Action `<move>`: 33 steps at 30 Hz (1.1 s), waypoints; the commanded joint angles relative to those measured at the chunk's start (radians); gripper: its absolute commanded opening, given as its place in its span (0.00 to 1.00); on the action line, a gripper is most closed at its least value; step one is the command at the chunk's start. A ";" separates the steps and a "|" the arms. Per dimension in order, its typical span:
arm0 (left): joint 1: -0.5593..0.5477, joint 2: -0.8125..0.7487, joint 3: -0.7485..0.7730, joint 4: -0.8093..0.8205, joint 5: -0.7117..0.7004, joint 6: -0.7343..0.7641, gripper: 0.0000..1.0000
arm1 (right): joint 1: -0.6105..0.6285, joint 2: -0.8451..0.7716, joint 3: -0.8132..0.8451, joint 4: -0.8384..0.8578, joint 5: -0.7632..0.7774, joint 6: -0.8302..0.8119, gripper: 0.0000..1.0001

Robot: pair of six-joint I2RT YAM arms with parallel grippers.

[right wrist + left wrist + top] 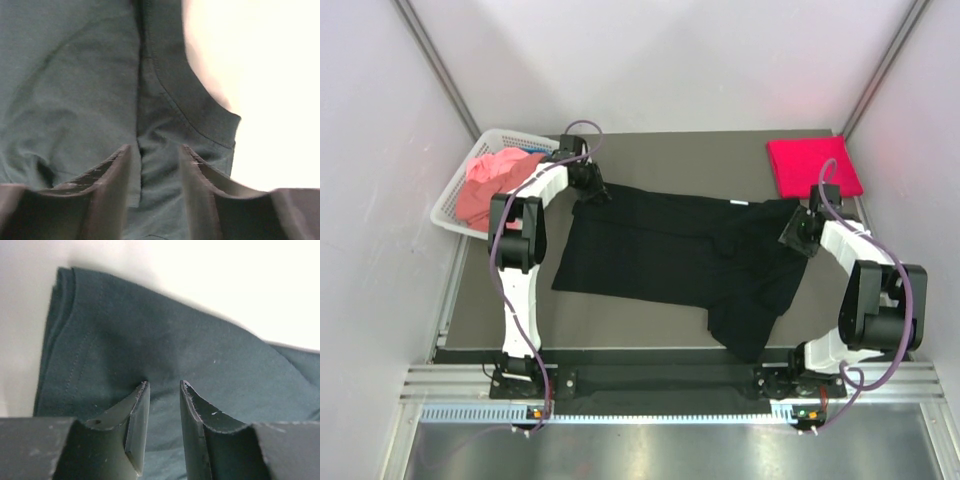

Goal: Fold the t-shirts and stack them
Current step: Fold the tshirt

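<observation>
A black t-shirt point(660, 255) lies spread, wrinkled, across the middle of the dark table. My left gripper point(588, 186) is at its back left corner. In the left wrist view it point(163, 385) is open, its tips down on the dark cloth point(165, 335) near a hemmed edge. My right gripper point(798, 232) is at the shirt's back right corner. In the right wrist view it point(152, 147) is open and straddles a fold of the cloth point(75, 75) beside a stitched hem. A folded crimson red t-shirt point(813, 166) lies at the back right.
A white lattice basket point(448, 198) stands at the back left corner, holding a salmon pink shirt point(490, 185) and a bit of blue cloth point(534, 150). Grey walls close in both sides. A metal rail point(660, 380) runs along the near edge.
</observation>
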 commanded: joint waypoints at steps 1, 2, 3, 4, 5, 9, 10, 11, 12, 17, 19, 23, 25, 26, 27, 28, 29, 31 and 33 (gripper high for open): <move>0.000 0.012 -0.009 0.037 -0.046 -0.004 0.36 | -0.023 -0.005 0.045 0.080 -0.045 -0.012 0.46; 0.000 0.018 -0.009 0.031 -0.053 -0.007 0.36 | -0.029 0.002 0.045 0.097 -0.057 -0.020 0.48; 0.000 0.018 -0.008 0.028 -0.073 -0.007 0.36 | -0.036 0.015 0.046 0.142 -0.106 -0.033 0.49; 0.000 0.017 -0.011 0.031 -0.078 -0.007 0.36 | -0.051 0.020 0.048 0.162 -0.137 -0.064 0.51; 0.000 0.020 -0.017 0.031 -0.079 -0.008 0.36 | -0.057 0.025 0.049 0.186 -0.160 -0.072 0.51; 0.000 0.023 -0.020 0.031 -0.093 -0.012 0.36 | -0.086 0.078 0.072 0.249 -0.208 -0.078 0.53; 0.000 0.023 -0.019 0.032 -0.098 -0.010 0.36 | -0.095 0.094 0.079 0.266 -0.217 -0.075 0.52; 0.000 0.024 -0.019 0.032 -0.101 -0.012 0.36 | -0.100 0.109 0.091 0.275 -0.226 -0.072 0.51; 0.000 0.024 -0.019 0.031 -0.105 -0.013 0.36 | -0.102 0.139 0.097 0.280 -0.237 -0.069 0.50; 0.000 0.035 -0.015 0.038 -0.111 -0.027 0.36 | -0.117 0.198 0.096 0.363 -0.272 -0.054 0.46; 0.000 0.038 -0.012 0.040 -0.115 -0.030 0.36 | -0.120 0.219 0.096 0.367 -0.257 -0.055 0.43; 0.000 0.047 -0.014 0.043 -0.128 -0.045 0.36 | -0.134 0.218 0.060 0.429 -0.205 -0.050 0.37; 0.000 0.053 -0.011 0.031 -0.147 -0.048 0.36 | -0.152 0.215 0.046 0.443 -0.190 -0.035 0.18; 0.000 0.056 -0.005 0.023 -0.173 -0.051 0.36 | -0.160 0.216 0.040 0.447 -0.183 -0.032 0.11; 0.000 0.058 -0.002 0.016 -0.183 -0.054 0.36 | -0.175 0.221 0.040 0.447 -0.182 -0.029 0.05; 0.000 0.058 0.000 0.012 -0.190 -0.053 0.36 | -0.183 0.223 0.040 0.447 -0.179 -0.026 0.00; 0.000 0.059 -0.003 0.011 -0.197 -0.054 0.36 | -0.189 0.223 0.039 0.447 -0.170 -0.026 0.00; 0.000 0.061 -0.002 0.005 -0.220 -0.059 0.36 | -0.203 0.216 0.031 0.434 -0.148 -0.011 0.00; 0.000 0.061 -0.002 -0.006 -0.245 -0.065 0.36 | -0.214 0.192 0.008 0.426 -0.104 0.008 0.00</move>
